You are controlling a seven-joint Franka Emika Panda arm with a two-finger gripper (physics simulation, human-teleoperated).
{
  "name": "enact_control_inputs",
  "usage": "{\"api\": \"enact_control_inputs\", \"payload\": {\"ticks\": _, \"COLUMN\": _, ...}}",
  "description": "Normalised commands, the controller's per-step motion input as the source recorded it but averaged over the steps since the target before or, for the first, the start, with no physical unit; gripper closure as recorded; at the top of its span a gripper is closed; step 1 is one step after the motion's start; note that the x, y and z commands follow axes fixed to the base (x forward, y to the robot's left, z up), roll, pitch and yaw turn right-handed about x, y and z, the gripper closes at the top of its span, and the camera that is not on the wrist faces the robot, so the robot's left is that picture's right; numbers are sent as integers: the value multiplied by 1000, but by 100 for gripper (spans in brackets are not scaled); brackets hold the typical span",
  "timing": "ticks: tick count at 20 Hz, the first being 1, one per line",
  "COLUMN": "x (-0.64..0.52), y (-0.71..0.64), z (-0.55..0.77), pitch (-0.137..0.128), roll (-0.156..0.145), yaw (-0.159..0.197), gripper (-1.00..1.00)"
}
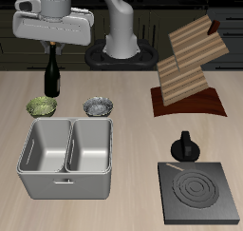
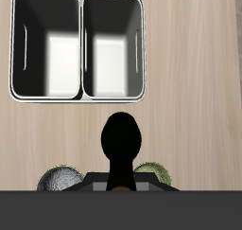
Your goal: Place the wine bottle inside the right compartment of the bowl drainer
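Black ringed plate (image 1: pixel 199 192) sits nearest the desk's front. Bowl drainer (image 1: pixel 66 159) lies beside it. Farther back, tool (image 1: pixel 54 48) pinches the wine bottle (image 1: pixel 53 77) by its neck, upright.

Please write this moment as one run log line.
gripper: shut on wine bottle | bottle: upright, behind bowl drainer | drainer wells: both empty | placing: not done

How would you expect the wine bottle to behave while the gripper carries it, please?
The wine bottle looks rigid and glassy, so probably slippery and breakable. It is tall and slim, held near its neck by the gripper, so it may swing, and could tip once set in the bowl drainer.
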Motion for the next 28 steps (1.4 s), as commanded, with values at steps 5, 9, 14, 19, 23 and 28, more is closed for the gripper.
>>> {"api": "enact_control_inputs", "payload": {"ticks": 5, "x": 415, "y": 138, "z": 106, "pitch": 28, "roll": -2, "yaw": -5, "gripper": 100}}
{"api": "enact_control_inputs", "payload": {"ticks": 9, "x": 329, "y": 106, "z": 123, "pitch": 12, "roll": -12, "yaw": 12, "gripper": 100}}
{"api": "enact_control_inputs", "payload": {"ticks": 14, "x": 459, "y": 13, "z": 91, "pitch": 14, "roll": -45, "yaw": 39, "gripper": 100}}
{"api": "enact_control_inputs", "payload": {"ticks": 19, "x": 369, "y": -62, "z": 5, "pitch": 15, "roll": -22, "yaw": -3, "gripper": 100}}
{"api": "enact_control_inputs", "payload": {"ticks": 23, "x": 286, "y": -125, "z": -170, "pitch": 16, "roll": -22, "yaw": 10, "gripper": 100}}
{"api": "enact_control_inputs", "payload": {"ticks": 28, "x": 153, "y": -42, "z": -503, "pitch": 52, "roll": 2, "yaw": -11, "gripper": 100}}
